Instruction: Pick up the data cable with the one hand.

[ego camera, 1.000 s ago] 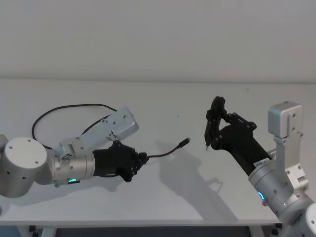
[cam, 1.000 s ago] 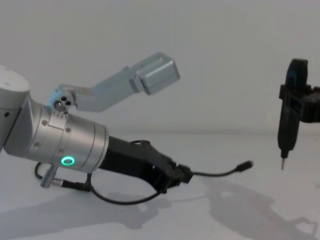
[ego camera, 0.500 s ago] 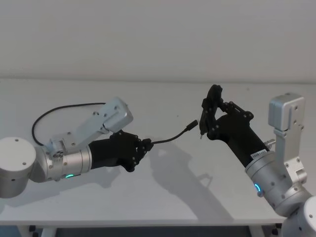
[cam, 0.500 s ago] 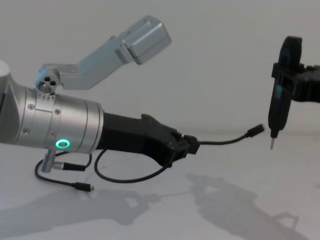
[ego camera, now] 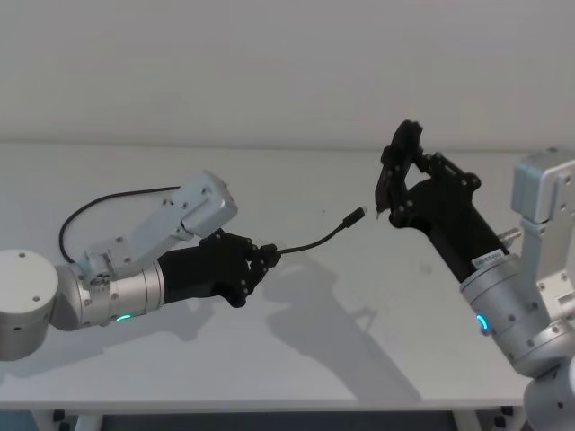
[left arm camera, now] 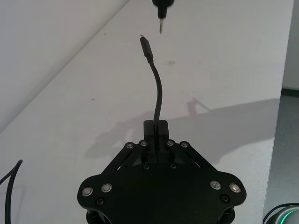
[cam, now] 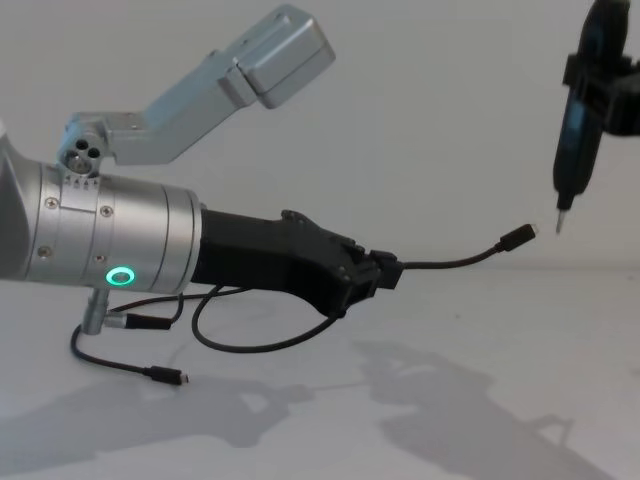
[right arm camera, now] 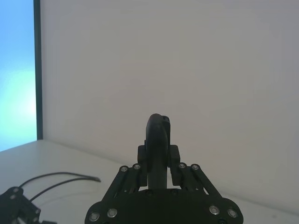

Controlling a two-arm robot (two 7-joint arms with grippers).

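above the white worktop (ego camera: 287, 171) the left tool (ego camera: 262, 263) is clenched on the data cable (ego camera: 320, 241), plug end airborne, so pickup looks done; right tool (ego camera: 398, 187) grips a probe (cam: 577, 125).

No text, brand, number or sign can be read in any view. A small white label (ego camera: 490, 260) is seen on the black part of the right arm (ego camera: 454, 229), but its print is too small to be made out.

A white table (ego camera: 296, 359) bears the data cable's (ego camera: 144, 191) slack loop.
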